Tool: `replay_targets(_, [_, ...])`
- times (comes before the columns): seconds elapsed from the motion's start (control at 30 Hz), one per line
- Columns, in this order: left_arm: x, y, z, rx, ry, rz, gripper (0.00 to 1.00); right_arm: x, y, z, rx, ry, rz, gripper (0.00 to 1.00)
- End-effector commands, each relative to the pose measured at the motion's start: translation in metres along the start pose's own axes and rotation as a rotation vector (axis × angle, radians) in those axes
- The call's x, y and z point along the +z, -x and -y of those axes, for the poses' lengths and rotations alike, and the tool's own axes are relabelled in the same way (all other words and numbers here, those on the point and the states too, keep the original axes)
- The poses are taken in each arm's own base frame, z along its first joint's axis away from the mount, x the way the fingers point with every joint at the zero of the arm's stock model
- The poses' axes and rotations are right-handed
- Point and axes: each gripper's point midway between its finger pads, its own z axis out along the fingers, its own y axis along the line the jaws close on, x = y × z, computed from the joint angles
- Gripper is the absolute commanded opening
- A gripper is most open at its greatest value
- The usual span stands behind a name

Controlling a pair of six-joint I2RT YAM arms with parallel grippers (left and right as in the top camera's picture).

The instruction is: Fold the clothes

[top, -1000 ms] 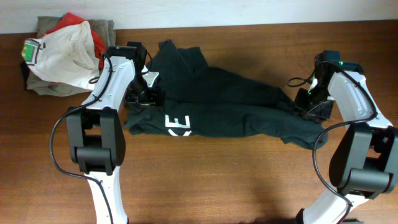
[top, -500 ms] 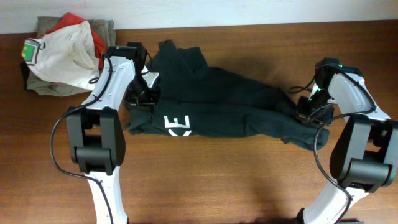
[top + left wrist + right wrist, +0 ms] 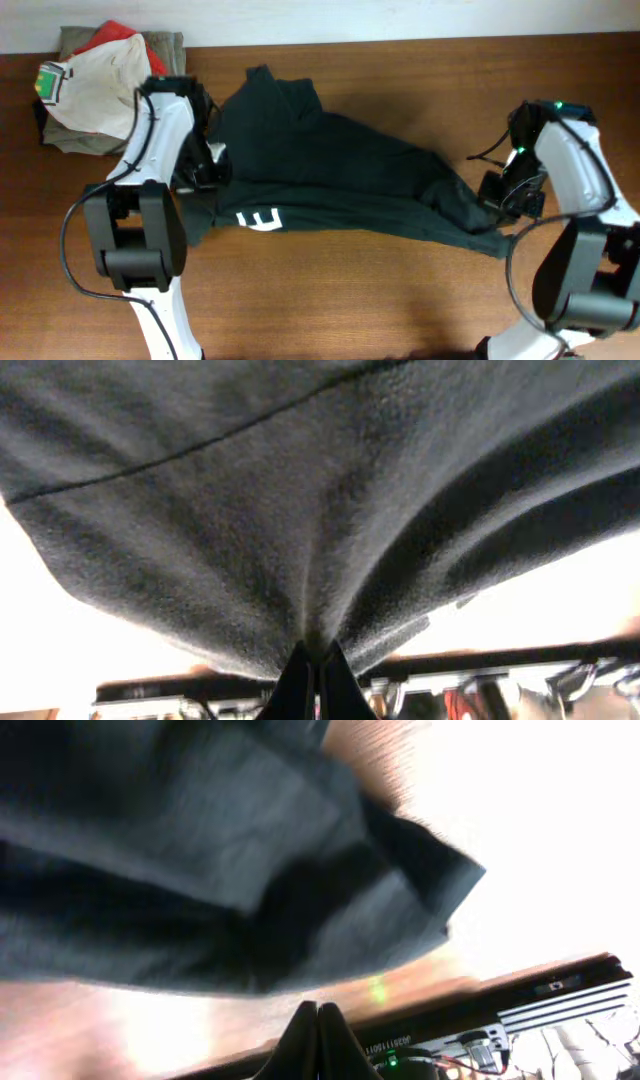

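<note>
The black T-shirt point(image 3: 340, 175) lies stretched across the wooden table, its white letters point(image 3: 258, 218) near the front left edge. My left gripper point(image 3: 205, 172) is at the shirt's left end. In the left wrist view the cloth point(image 3: 300, 510) gathers into a pinch between its shut jaws point(image 3: 312, 652). My right gripper point(image 3: 498, 196) is at the bunched right end of the shirt. Its jaws point(image 3: 317, 1010) are shut in the right wrist view. The dark fabric point(image 3: 200, 870) lies just past the tips, with a strip of wood between and no cloth showing in them.
A pile of garments sits at the back left corner: a white one with a green-yellow tag point(image 3: 95, 85), a red one point(image 3: 120, 35) and an olive-grey one point(image 3: 170, 45). The table's far edge point(image 3: 400, 40) meets a pale wall.
Both grippers have shut. The left arm has moved left and drawn the shirt and its letters leftward. The right gripper has shifted toward the front.
</note>
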Motion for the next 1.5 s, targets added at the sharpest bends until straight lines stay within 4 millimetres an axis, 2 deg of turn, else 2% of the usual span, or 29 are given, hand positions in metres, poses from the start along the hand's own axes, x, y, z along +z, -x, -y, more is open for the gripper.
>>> replay_targets(0.0, [0.033, -0.028, -0.002, -0.044, 0.029, -0.129, 0.01, 0.019, -0.035, -0.012, -0.025, -0.045, -0.026, 0.04])
replay_targets(0.07, [0.064, -0.044, -0.004, -0.072, 0.027, -0.211, 0.0, 0.039, -0.049, -0.013, -0.004, -0.073, -0.043, 0.04])
replay_targets(0.1, [0.074, -0.049, -0.005, -0.09, 0.03, -0.232, 0.05, 0.041, -0.049, -0.013, 0.005, -0.072, -0.04, 0.04])
replay_targets(0.17, [0.081, -0.045, -0.005, -0.095, 0.028, -0.213, 0.23, 0.039, -0.037, -0.015, 0.009, -0.049, 0.001, 0.05])
replay_targets(0.2, [0.079, -0.034, -0.005, -0.091, 0.025, -0.169, 0.29, 0.036, -0.03, -0.017, 0.014, -0.038, 0.026, 0.12])
replay_targets(0.23, [0.076, -0.028, -0.004, -0.092, 0.024, -0.144, 0.29, 0.031, -0.024, -0.018, 0.019, -0.027, 0.049, 0.2])
replay_targets(0.3, [0.056, -0.014, -0.001, -0.09, 0.019, -0.083, 0.34, 0.019, -0.011, -0.02, 0.004, -0.001, 0.1, 0.93])
replay_targets(0.33, [0.045, -0.007, 0.0, -0.086, 0.016, -0.049, 0.35, 0.015, -0.006, -0.02, 0.009, 0.008, 0.116, 0.99])
replay_targets(0.37, [0.031, 0.002, 0.002, -0.081, 0.012, 0.001, 0.37, 0.009, -0.001, -0.02, 0.01, 0.019, 0.135, 0.99])
replay_targets(0.4, [0.015, 0.015, 0.003, -0.074, 0.014, 0.071, 0.72, 0.005, 0.004, -0.021, -0.001, 0.028, 0.156, 0.99])
replay_targets(0.43, [0.002, 0.028, 0.004, -0.053, 0.01, 0.141, 0.99, 0.003, 0.01, -0.022, -0.007, 0.037, 0.179, 0.99])
replay_targets(0.5, [-0.005, 0.048, 0.008, -0.031, -0.007, 0.225, 0.99, 0.003, 0.011, -0.024, -0.028, 0.038, 0.185, 0.99])
replay_targets(0.6, [0.002, 0.064, 0.021, 0.033, -0.074, 0.273, 0.99, 0.002, 0.015, -0.025, -0.028, 0.044, 0.2, 0.99])
replay_targets(0.63, [0.012, 0.066, 0.021, 0.034, -0.081, 0.273, 0.99, 0.002, 0.016, -0.026, -0.03, 0.046, 0.206, 0.99])
replay_targets(0.8, [0.032, 0.069, 0.01, 0.013, -0.028, 0.273, 0.91, 0.001, 0.017, -0.026, -0.03, 0.047, 0.209, 0.99])
replay_targets(0.83, [0.034, 0.069, 0.002, -0.019, 0.013, 0.272, 0.9, 0.001, 0.017, -0.026, -0.03, 0.047, 0.209, 0.99])
replay_targets(0.9, [0.031, 0.077, -0.015, -0.062, 0.104, 0.31, 0.89, 0.001, 0.017, -0.026, -0.03, 0.047, 0.209, 0.99])
replay_targets(1.0, [0.025, 0.09, -0.026, -0.123, 0.127, 0.37, 0.89, 0.002, 0.016, -0.026, -0.056, 0.044, 0.207, 0.99])
replay_targets(1.07, [0.025, 0.092, -0.023, -0.12, 0.097, 0.379, 0.89, 0.001, 0.016, -0.026, -0.056, 0.044, 0.208, 0.99])
replay_targets(1.17, [0.035, 0.087, -0.014, -0.108, 0.049, 0.345, 0.8, 0.001, 0.017, -0.026, -0.056, 0.045, 0.21, 0.99])
replay_targets(1.23, [0.041, 0.085, -0.013, -0.105, 0.049, 0.334, 0.66, 0.001, 0.017, -0.026, -0.056, 0.045, 0.21, 0.99])
replay_targets(1.3, [0.041, 0.087, -0.013, -0.103, 0.049, 0.344, 0.35, 0.001, 0.017, -0.026, -0.056, 0.045, 0.21, 0.99])
replay_targets(1.33, [0.04, 0.089, -0.013, -0.103, 0.049, 0.353, 0.06, 0.001, 0.018, -0.026, -0.056, 0.046, 0.213, 0.99])
replay_targets(1.37, [0.038, 0.093, -0.014, -0.105, 0.058, 0.372, 0.0, 0.001, 0.019, -0.027, -0.057, 0.048, 0.219, 1.0])
replay_targets(1.43, [0.02, 0.101, -0.019, -0.114, 0.069, 0.419, 0.01, 0.0, 0.021, -0.028, -0.057, 0.052, 0.229, 1.0])
replay_targets(1.47, [-0.002, 0.1, -0.018, -0.114, 0.073, 0.454, 0.0, 0.0, 0.021, -0.028, -0.057, 0.052, 0.228, 0.99])
